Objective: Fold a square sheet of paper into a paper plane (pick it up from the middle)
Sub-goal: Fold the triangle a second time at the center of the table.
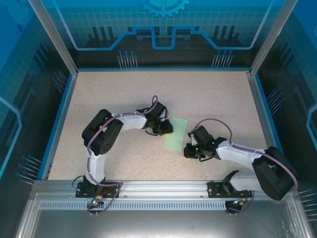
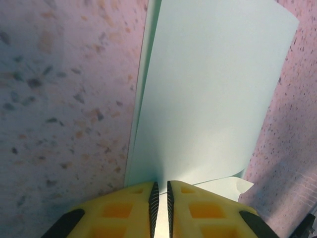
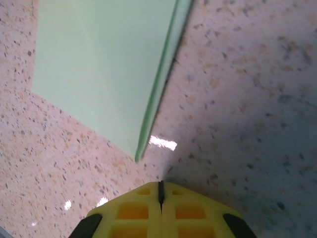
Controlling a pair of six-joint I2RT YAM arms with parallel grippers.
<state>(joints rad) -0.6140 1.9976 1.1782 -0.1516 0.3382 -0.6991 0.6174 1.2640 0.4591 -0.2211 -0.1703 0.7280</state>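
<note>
Paper: the pale green paper [image 1: 177, 135] lies on the table [image 1: 124, 94], a little right of the middle. It is doubled over, and you can see two layers at its edge.
Left claw: your left claw [image 2: 161, 191] has its jaws almost together, with the near edge of the paper between them. I judge it does not pinch this edge.
Right claw: your right claw [image 3: 160, 191] is fully closed and holds nothing. Its tip stands just beside the folded edge, probably ready to press the crease.
Left arm: your left arm [image 1: 101, 134] is bent at the elbow and reaches low toward the paper.
Right arm: your right arm [image 1: 247, 156] is folded, with the wrist low and pointing at the paper from the other side.
</note>
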